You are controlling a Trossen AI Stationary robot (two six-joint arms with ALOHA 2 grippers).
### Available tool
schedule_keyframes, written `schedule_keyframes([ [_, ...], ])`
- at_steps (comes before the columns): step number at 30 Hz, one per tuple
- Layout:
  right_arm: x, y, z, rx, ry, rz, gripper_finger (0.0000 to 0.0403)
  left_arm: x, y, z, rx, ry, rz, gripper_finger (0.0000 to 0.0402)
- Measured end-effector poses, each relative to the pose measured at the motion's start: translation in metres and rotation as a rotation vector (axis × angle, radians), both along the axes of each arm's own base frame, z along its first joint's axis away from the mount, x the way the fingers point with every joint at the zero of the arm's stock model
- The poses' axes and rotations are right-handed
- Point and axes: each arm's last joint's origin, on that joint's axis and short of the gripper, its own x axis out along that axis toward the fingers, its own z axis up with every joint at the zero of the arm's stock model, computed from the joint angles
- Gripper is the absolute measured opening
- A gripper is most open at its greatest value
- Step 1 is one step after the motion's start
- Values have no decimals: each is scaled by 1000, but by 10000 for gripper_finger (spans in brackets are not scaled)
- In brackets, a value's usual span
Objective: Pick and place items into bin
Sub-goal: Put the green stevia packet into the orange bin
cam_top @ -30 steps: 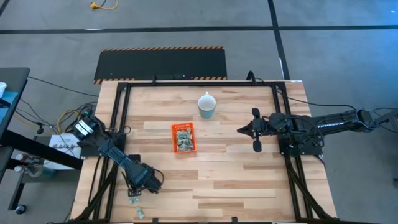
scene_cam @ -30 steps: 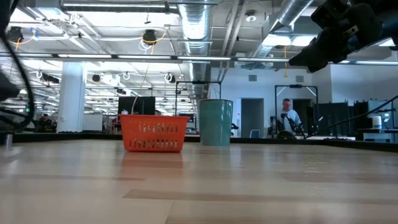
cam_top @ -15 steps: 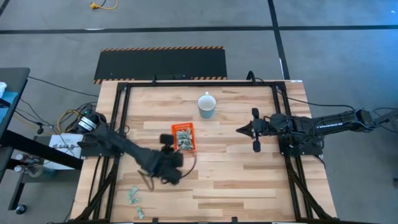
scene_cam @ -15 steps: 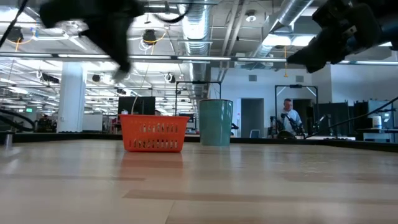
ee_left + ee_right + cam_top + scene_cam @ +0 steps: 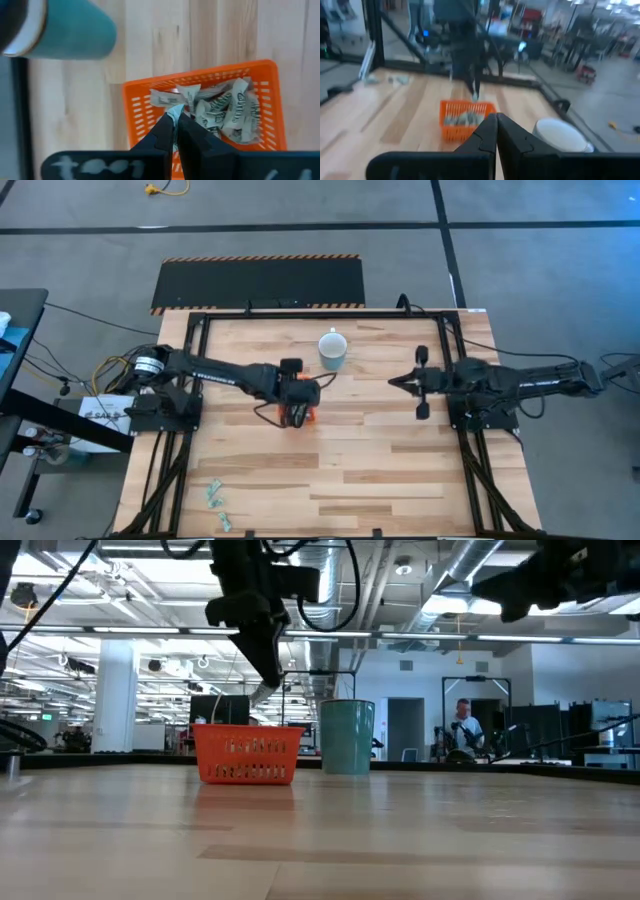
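My left gripper point(image 5: 298, 402) hangs over the orange bin point(image 5: 303, 419), fingers pointing down, shut on one pale green-and-white wrapped item point(image 5: 175, 111). In the low view the gripper point(image 5: 262, 693) is a short way above the bin's rim point(image 5: 248, 730). Several items point(image 5: 225, 112) lie heaped inside the bin point(image 5: 135, 115). Two or three more items point(image 5: 215, 496) lie on the table near its near left corner. My right gripper point(image 5: 393, 383) waits shut, raised over the table's right part, pointing toward the bin. My left gripper pinches the wrapped item point(image 5: 175, 111) between its two fingertips point(image 5: 167, 125), coming from above and pointing down. The item is lifted clear and held over the heap in the bin; a pale bit of it shows at the fingertips point(image 5: 258, 696) in the low view.
A pale blue-white mug point(image 5: 332, 350) stands just beyond the bin on its far right side. Dark frame rails point(image 5: 190, 370) run along the table's left and right sides. Bare wood point(image 5: 360, 470) stretches across the near half. A person point(image 5: 462, 730) is in the room behind.
My left gripper has risen from the table's near left corner and swung toward the far right, coming to a stop above the bin with an item in its fingers. The right arm has risen slightly.
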Motion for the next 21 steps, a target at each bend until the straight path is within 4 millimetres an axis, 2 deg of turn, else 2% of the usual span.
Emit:
schedule_keyframes([
  [4, -11, 0, 5, 55, -43, -4, 1, 2, 16, -4, -97, 14, 15, 0],
  [9, -15, -1, 4, 104, -24, -10, 1, 3, 29, -3, -105, -1, 41, 0],
  [17, -16, -1, 0, 102, 10, -11, 1, 4, 33, -3, -145, -9, 42, 2],
  [21, -16, -1, -1, 101, 28, -12, 1, 4, 33, -3, -162, -17, 68, 29],
])
